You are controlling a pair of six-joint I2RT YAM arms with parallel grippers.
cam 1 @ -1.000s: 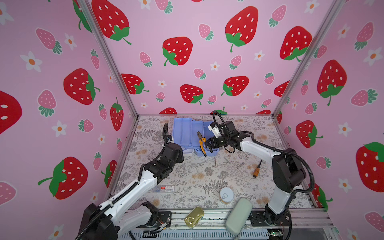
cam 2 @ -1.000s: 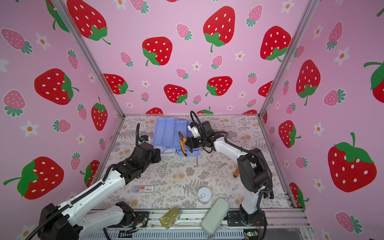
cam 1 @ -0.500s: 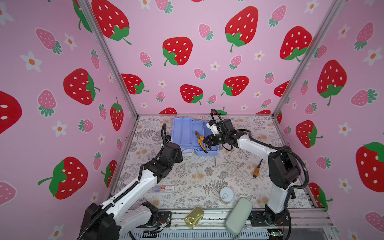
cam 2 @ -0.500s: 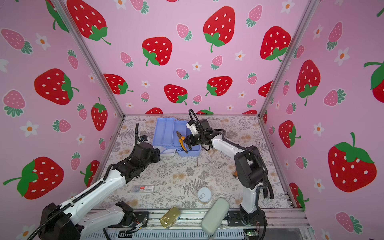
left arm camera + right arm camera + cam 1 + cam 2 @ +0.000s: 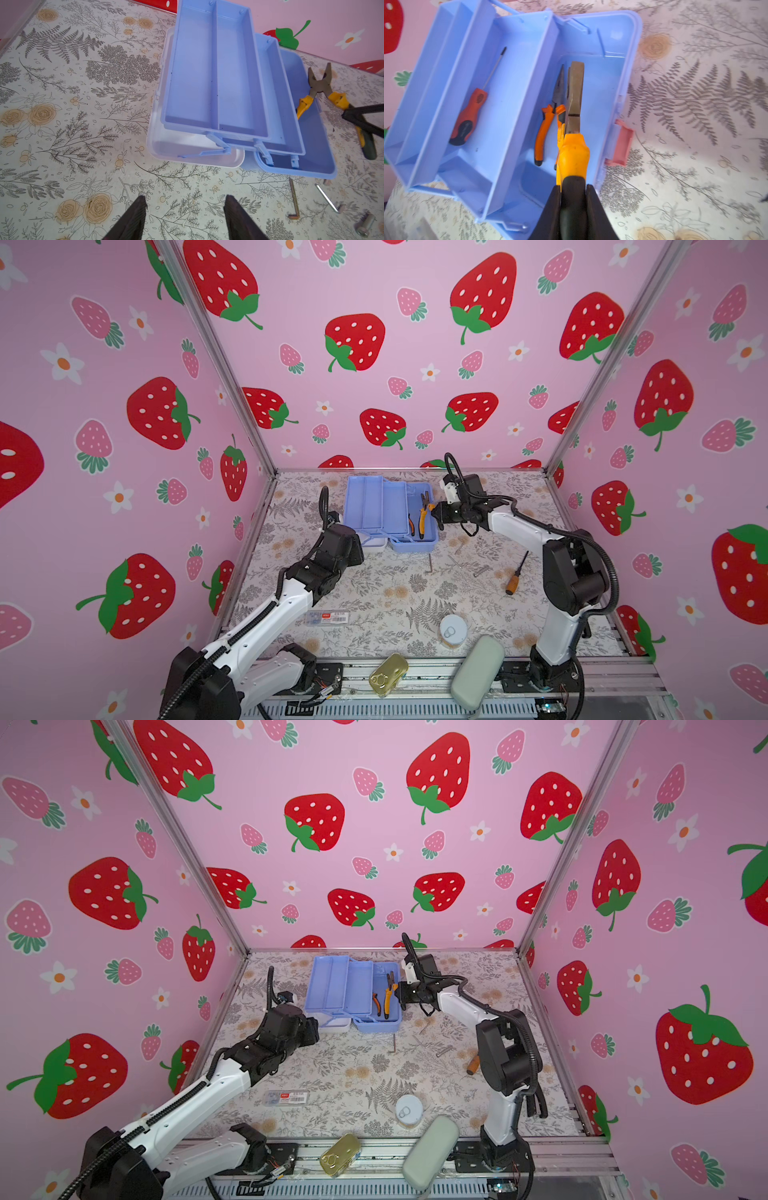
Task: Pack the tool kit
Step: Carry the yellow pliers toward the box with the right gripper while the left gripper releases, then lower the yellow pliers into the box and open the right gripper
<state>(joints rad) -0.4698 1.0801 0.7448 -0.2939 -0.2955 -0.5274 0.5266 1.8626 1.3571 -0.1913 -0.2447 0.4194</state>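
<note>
Kit (image 5: 610,87) lies below pliers (image 5: 574,149) pinched by right gripper (image 5: 573,188): lower them flat before releasing. Left gripper (image 5: 185,202) hangs spread, empty.

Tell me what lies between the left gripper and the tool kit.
Nothing but bare flowered table: in the left wrist view the open left gripper stands short of the tool kit, with no tool in that stretch.

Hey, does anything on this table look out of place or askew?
Yes: the gold tin and the grey-green case lie askew on the front metal rail, at the edge of the floral mat. Nothing looks spilled or damaged.
</note>
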